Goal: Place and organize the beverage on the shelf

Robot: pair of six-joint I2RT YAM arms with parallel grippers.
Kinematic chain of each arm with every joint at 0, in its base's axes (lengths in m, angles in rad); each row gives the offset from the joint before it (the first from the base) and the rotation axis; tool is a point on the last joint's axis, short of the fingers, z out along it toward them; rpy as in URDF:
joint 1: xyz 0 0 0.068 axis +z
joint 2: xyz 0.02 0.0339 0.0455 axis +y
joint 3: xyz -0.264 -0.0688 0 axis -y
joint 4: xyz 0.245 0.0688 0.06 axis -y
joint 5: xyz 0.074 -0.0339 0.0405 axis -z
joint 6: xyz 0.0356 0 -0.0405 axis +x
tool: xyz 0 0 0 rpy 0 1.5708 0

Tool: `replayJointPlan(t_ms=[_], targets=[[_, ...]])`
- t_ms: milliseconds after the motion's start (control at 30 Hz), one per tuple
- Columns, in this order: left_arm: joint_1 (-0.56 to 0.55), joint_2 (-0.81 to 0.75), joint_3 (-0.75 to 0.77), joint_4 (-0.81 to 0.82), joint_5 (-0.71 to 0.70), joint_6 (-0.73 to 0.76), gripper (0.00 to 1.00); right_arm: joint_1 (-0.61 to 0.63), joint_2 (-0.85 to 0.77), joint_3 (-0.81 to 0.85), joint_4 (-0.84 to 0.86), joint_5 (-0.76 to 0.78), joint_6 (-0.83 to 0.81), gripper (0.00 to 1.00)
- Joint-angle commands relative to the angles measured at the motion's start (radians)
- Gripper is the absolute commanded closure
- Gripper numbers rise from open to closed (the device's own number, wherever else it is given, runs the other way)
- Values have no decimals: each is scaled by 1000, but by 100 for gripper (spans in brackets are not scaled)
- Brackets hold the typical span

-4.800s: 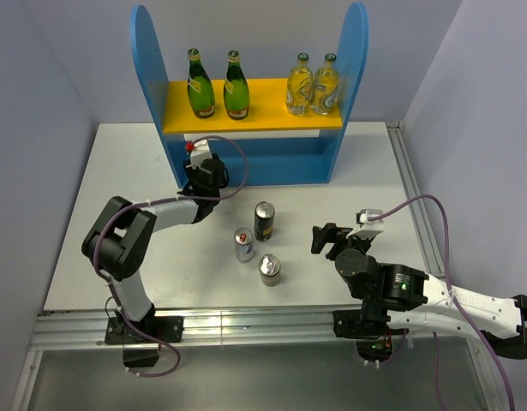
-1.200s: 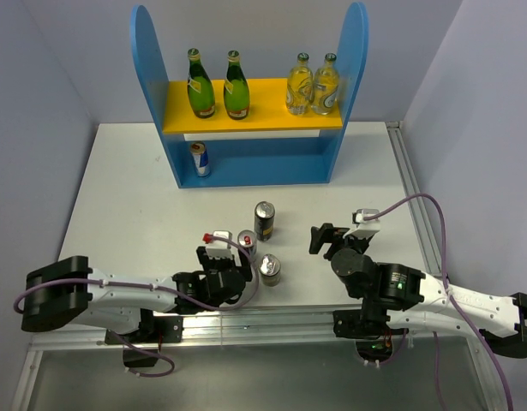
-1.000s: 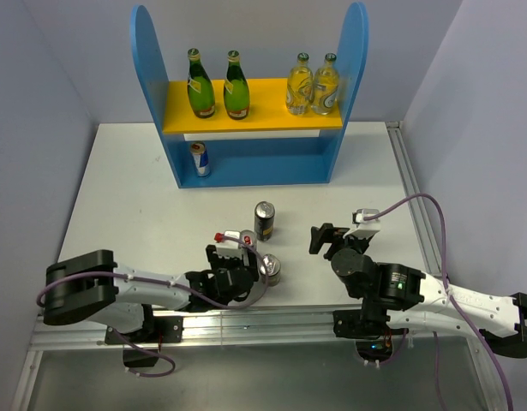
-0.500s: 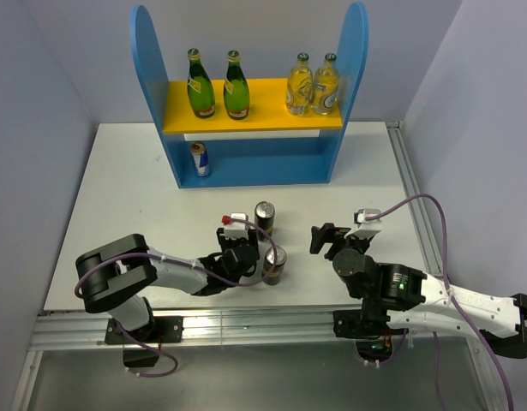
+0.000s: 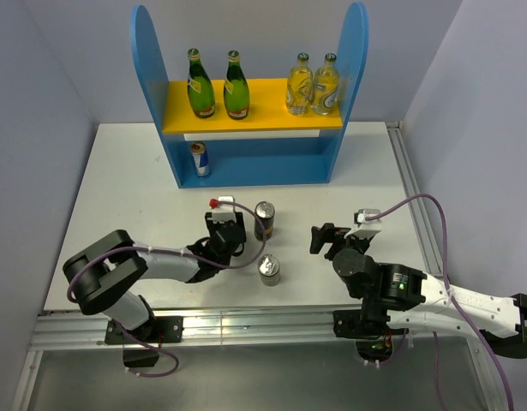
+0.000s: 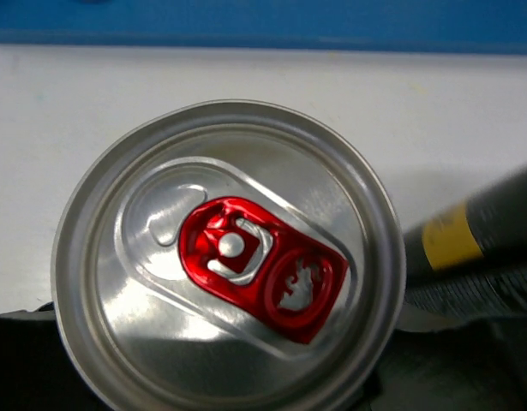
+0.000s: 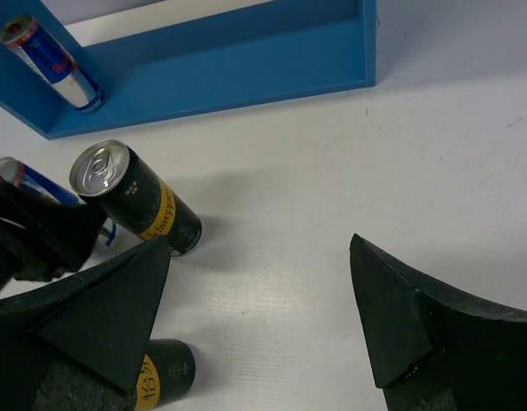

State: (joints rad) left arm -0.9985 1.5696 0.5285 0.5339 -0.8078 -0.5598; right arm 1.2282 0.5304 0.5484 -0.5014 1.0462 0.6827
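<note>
As I read it, my left end effector (image 5: 224, 233) has its fingers partly closed round a slim silver-blue can (image 6: 229, 257), red tab up, gripping its sides; whether the can rests on the table (image 5: 117, 171) I cannot tell. Just right of it stands a black-gold can (image 5: 264, 220), and a second black-gold can (image 5: 269, 270) stands nearer the arm bases. My right end effector (image 7: 259, 248) hangs wide open, holding nothing, over the table. Farther back, the shelf (image 5: 147, 68) carries another silver-blue can (image 5: 200, 158) at the left of its blue lower tier and two green bottles (image 5: 200, 86) on the yellow board
</note>
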Motion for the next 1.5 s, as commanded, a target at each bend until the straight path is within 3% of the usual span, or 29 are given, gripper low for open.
replayJointPlan(t_ms=[0,233,533,767,967,1200,1333,1467], targets=[[69,-77,39,89,31,83,100,5,-4,-5,23,23,5,8],[285,29,191,136,192,149,100,7,-10,-8,27,20,2,8],[468,288,526,71,349,164,100,7,6,-5,29,20,0,8],[521,401,683,18,366,201,100,7,-6,-15,50,6,-17,7],[543,452,732,-11,381,199,99,5,6,-11,50,6,-20,7],[544,464,720,6,358,216,77,5,3,-13,52,8,-20,7],[544,481,735,1,352,230,44,5,5,-13,47,8,-15,7],[543,487,742,1,345,238,30,4,6,-11,46,9,-14,7]])
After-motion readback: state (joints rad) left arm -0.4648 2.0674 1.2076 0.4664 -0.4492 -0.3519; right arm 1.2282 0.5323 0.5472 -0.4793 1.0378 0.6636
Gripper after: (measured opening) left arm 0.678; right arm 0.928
